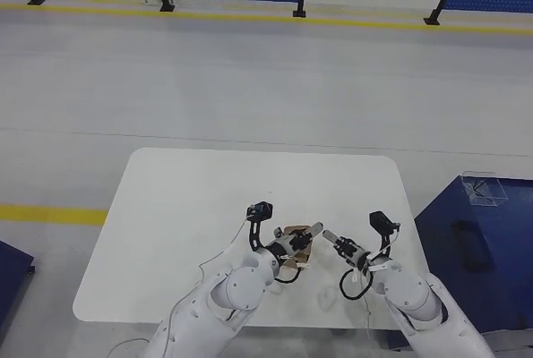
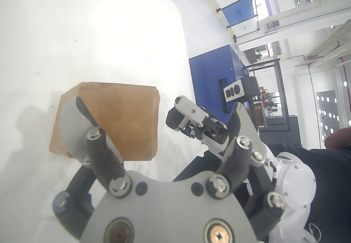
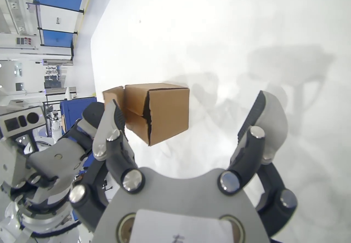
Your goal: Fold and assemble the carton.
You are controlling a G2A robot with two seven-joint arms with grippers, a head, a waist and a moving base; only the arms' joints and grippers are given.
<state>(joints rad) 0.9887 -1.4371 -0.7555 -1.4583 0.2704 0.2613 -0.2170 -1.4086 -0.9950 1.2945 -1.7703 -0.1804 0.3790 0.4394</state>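
Both pincers hang spread and empty, my left gripper (image 2: 159,102) close beside the carton (image 3: 167,112), my right gripper (image 3: 186,98) near it, on the table (image 3: 219,21) by its front edge. If I push one wall unbraced, I judge the carton may skid or tip, and its gaping side seam (image 3: 148,117) split wider. One carton, one table, two grippers.

The small brown cardboard carton (image 3: 161,109) is matt and papery, and its seam edges are rough. The white round-cornered table (image 1: 203,224) is smooth with a faint sheen. The right gripper (image 3: 187,100) has a brushed grey metal plate, glossy bolt heads, matt black plastic links and ribbed dark pads (image 3: 251,112). The blue box-shaped cabinet (image 1: 490,259) at the right of the top view looks smooth and painted.
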